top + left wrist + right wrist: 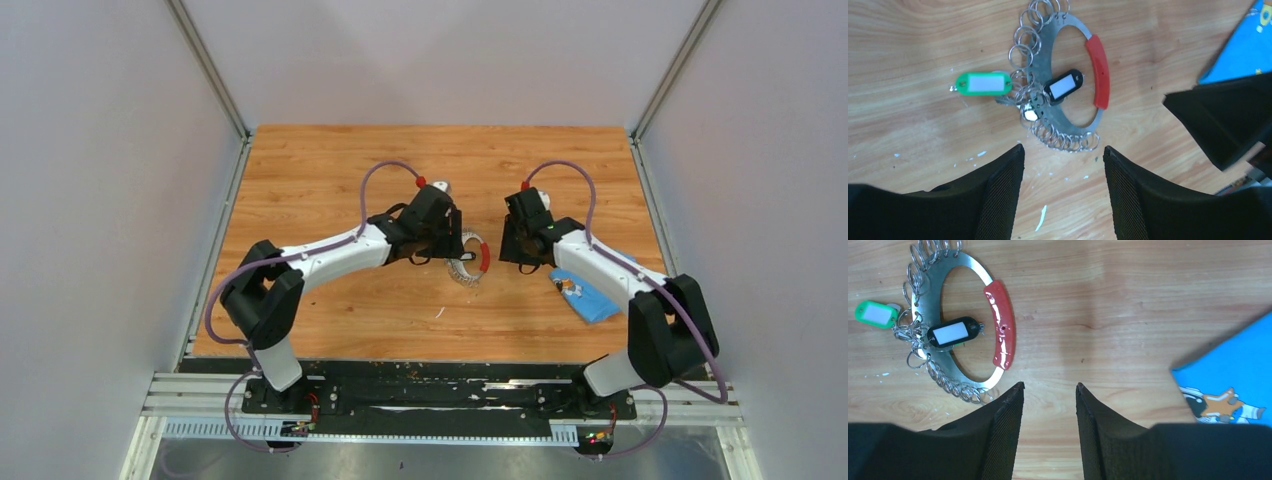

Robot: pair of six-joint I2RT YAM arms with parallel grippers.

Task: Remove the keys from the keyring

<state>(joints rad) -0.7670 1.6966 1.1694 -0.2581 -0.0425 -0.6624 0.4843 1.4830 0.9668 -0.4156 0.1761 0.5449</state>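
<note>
A: Where's the keyring (pixel 1042 55) from where you stand?

B: Flat on the wood, about the middle of the table (pixel 300 170), a touch toward the near edge. It's a thin silver band with a red sleeve (pixel 1098 71) on one arc and a fringe of little split rings (pixel 1068 141) round the outer rim.

A: And the keys (pixel 984 83)?

B: Bunched on the side opposite the sleeve. One has a glossy green plastic head with a white label. A black tag (pixel 1064 87) lies across the hole. There are small metal bits tangled beneath that I can't sort out.

A: Is either arm holding anything?

B: No. The left gripper (pixel 1063 190) hangs just beside the ring, jaws spread wide and empty. The right gripper (pixel 1048 425) is on the ring's other side, toward the right edge, jaws parted more narrowly and also empty.

A: How would you go about it?

B: I'd pin the ring by the sleeve first, since it's thicker and probably grippier than bare steel. Then I'd pinch the green head by its flat faces and work it off its loop. Those loops look springy. Tug sideways and the ring likely skates on that smooth wood.

A: The blue cloth (pixel 590 298)?

B: By the right edge, toward the near corner, well apart.
</note>
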